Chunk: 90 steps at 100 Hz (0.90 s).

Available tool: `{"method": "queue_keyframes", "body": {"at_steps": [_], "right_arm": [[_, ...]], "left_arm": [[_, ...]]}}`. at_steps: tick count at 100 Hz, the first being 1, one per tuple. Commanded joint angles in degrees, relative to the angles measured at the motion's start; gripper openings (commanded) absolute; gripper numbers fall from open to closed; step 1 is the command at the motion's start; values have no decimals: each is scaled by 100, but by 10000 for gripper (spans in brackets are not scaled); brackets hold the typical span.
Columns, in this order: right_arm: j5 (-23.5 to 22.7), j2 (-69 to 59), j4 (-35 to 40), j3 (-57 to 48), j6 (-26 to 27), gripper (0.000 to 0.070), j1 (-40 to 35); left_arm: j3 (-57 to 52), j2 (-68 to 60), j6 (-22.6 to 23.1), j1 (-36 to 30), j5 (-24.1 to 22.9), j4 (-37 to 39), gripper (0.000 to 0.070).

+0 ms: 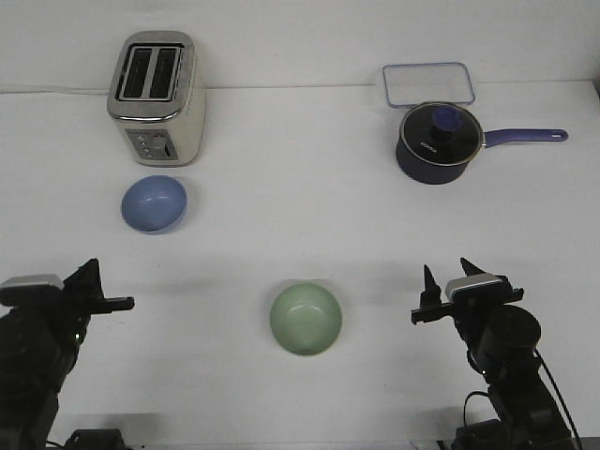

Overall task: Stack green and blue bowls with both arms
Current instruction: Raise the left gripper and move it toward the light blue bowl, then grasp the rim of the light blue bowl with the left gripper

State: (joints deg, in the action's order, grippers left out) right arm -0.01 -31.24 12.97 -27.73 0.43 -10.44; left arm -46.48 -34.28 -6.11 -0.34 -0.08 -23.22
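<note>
The blue bowl [154,203] and the green bowl [306,319] look smooth and matt. The toaster [157,97] is shiny metal with cream sides. The pan [439,142] looks dark and glossy. The surface [300,225] is plain matt white.

Both arms run off the bottom edge on my feed, so I can't see their bases. Left arm [37,347] is also clipped at the side. Toaster [156,97] buttons are too tiny to read.

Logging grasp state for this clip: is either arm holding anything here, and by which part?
Nothing is held. The left gripper and right gripper are both empty and apart from the blue bowl and green bowl.
</note>
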Motion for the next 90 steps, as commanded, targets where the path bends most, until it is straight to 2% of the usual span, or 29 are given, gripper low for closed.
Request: {"method": "queue_keyframes", "body": {"at_steps": [1, 11, 20, 48, 52, 62, 66, 69, 90], "right_arm": [[7, -20, -46, -61, 63, 455, -9], [7, -20, -46, -61, 63, 455, -9], [7, -20, -46, -63, 63, 455, -9], [9, -20, -48, -63, 63, 455, -9], [9, -20, -50, -63, 63, 455, -9], [9, -20, -52, -66, 63, 455, -9], [9, -20, -52, -63, 63, 455, -9], [9, -20, -52, -63, 63, 455, -9], [9, -20, -55, -63, 63, 455, -9]], "left_arm": [[-579, -647, 72, 0, -13, -514, 12], [-1154, -1370, 98, -2, -13, -1067, 12], [-1412, -1808, 175, -4, -13, -1272, 12], [-1469, -2192, 190, -4, -13, -1311, 27], [-1469, -2188, 136, -4, -15, -1309, 77], [-1469, -2177, -31, -4, -15, -1316, 311], [-1469, -2177, -44, -4, -15, -1320, 365], [-1469, -2177, -44, -4, -15, -1320, 385], [-1541, -2295, 96, -2, -13, -1202, 384]]}}
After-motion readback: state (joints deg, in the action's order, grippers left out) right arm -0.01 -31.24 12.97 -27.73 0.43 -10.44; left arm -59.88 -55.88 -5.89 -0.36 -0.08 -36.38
